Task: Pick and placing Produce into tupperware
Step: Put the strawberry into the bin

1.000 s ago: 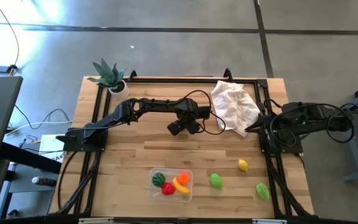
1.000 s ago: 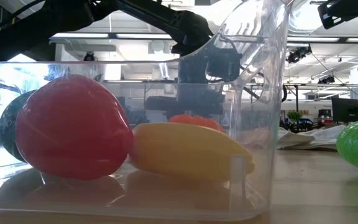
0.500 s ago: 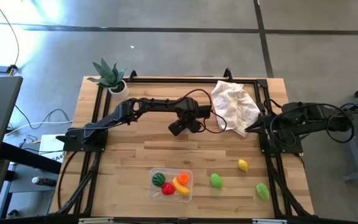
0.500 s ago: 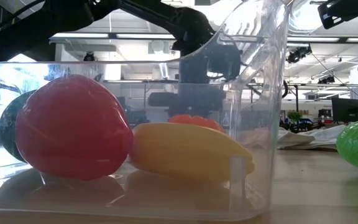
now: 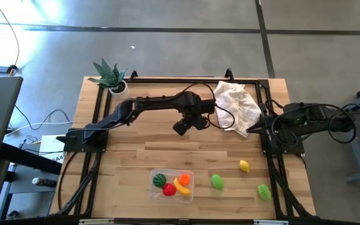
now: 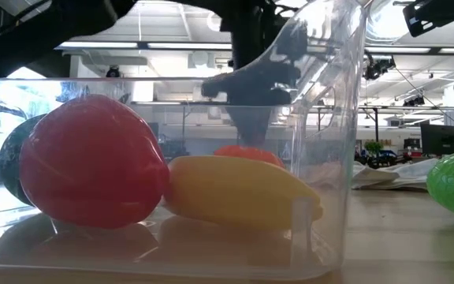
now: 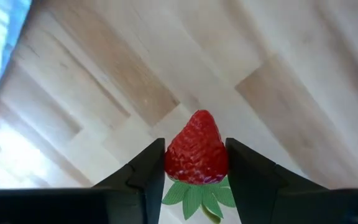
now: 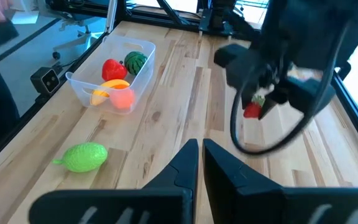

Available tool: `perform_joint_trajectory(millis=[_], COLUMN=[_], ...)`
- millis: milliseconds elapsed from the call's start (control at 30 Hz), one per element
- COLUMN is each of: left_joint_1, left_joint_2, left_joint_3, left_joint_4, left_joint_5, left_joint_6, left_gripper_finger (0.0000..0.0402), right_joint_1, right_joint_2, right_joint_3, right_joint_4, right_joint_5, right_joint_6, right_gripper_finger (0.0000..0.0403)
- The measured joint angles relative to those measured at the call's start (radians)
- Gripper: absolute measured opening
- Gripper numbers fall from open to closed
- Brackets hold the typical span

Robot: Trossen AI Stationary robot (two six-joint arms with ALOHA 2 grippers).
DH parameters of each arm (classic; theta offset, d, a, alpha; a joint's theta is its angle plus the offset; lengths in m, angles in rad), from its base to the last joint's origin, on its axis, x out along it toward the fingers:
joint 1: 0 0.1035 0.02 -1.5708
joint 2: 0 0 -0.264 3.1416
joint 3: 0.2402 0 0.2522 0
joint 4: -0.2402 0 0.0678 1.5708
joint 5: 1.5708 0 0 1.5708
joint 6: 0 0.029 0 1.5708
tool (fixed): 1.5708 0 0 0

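We see a red dimpled plastic strawberry [image 7: 196,151] with green leaves between dark end effector fingers [image 7: 146,173]. Low in the high view, the clear plastic rectangular container [image 5: 172,185] shows red, yellow, orange and striped dark green. The pale wooden plank table [image 5: 136,153] carries a white checked cloth [image 5: 236,106].

1. Red toy strawberry [image 7: 196,149] with green leaves, clamped between two dark fingers [image 7: 149,171].
2. Tip pointing away from the wrist.
3. Held above pale wooden worktop [image 7: 278,74], planks running diagonally.
4. Bluish blur at one corner.

a spiky potted plant [image 5: 109,76] and a crumpled white cloth [image 5: 236,106] sit on the wooden table [image 5: 124,162].
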Motion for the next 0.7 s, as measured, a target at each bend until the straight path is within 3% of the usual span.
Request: perform_joint_trajectory(millis=[333,700], left_joint_1=[-0.084,-0.338], left_joint_2=[-0.128,-0.193], left_joint_3=[0.011,0.011], left_joint_4=[-0.099,-0.181], left_joint_5=[0.04,0.05], left_joint_6=[-0.209,-0.569], left_gripper_finger=[0.0144,0.0146], right_joint_1=[0.0,0.0], right_joint_2=[0.001,0.001], right_joint_3=[0.0,0.0], right_joint_4=[0.0,0.0], right_joint_5=[0.0,0.0], right_joint_6=[0.0,0.0], right_gripper_finger=[0.0016,0.0016])
